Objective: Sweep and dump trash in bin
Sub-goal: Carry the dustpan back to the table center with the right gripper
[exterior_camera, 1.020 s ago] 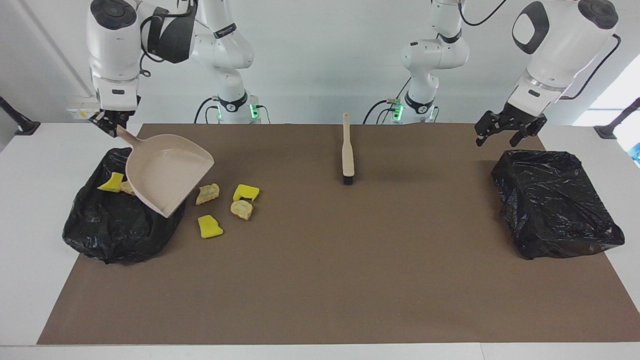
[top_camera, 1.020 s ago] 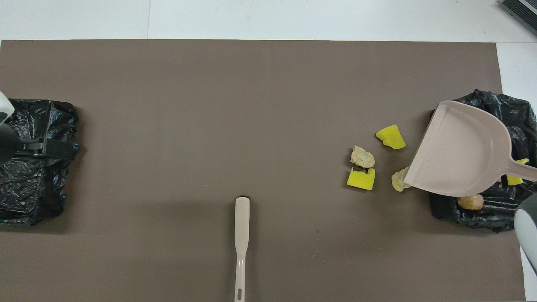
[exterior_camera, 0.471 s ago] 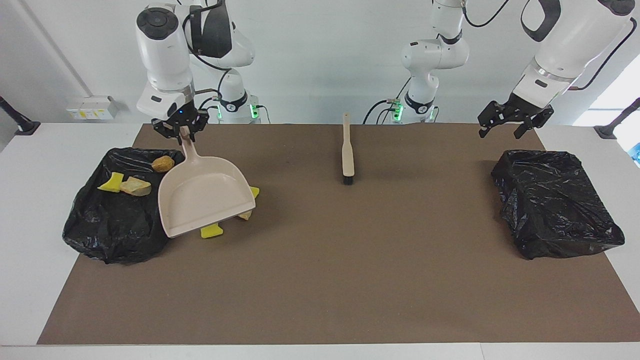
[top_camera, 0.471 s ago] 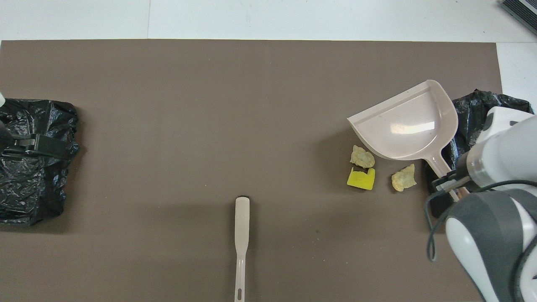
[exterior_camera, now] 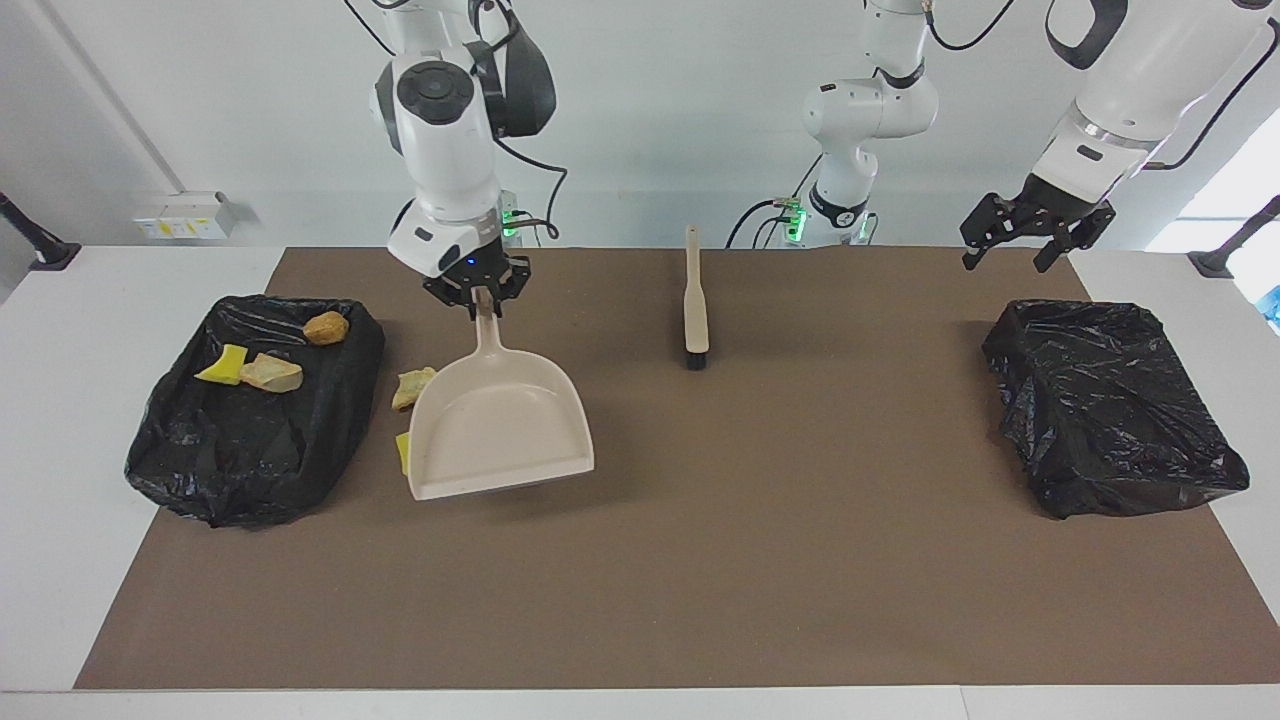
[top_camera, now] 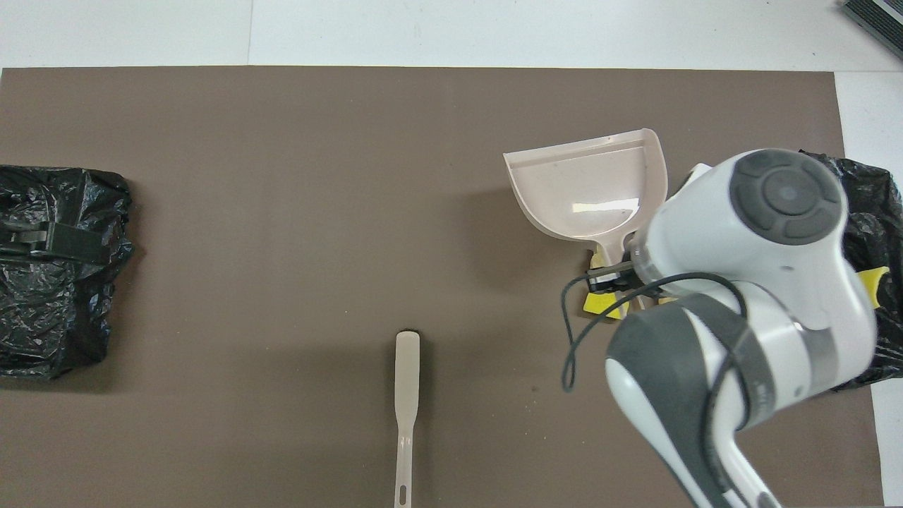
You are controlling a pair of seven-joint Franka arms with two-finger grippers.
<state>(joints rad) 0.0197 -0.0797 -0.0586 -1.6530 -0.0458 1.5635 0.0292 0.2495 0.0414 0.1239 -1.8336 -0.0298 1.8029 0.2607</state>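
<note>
Step in hand: the dustpan looked emptied and on its way past the scraps not yet binned, toward mid-mat — a judgement from its bare tray.
Right gripper: clamped on the dustpan's handle, holding the pan tilted over the brown mat, mouth away from the robots.
Left gripper: waited with fingers spread above the mat's edge, near the black bag at its own end, holding nothing.
Trash binned: three pieces lay in the bin at the right arm's end — a yellow chunk, a tan lump and a brown lump.
Trash left: a crusty lump and a yellow scrap showed on the mat beside the pan; others may have been hidden under it.
Brush: lay untouched mid-mat.
Next move: likely the pan set down mid-mat, and the brush fetched.
</note>
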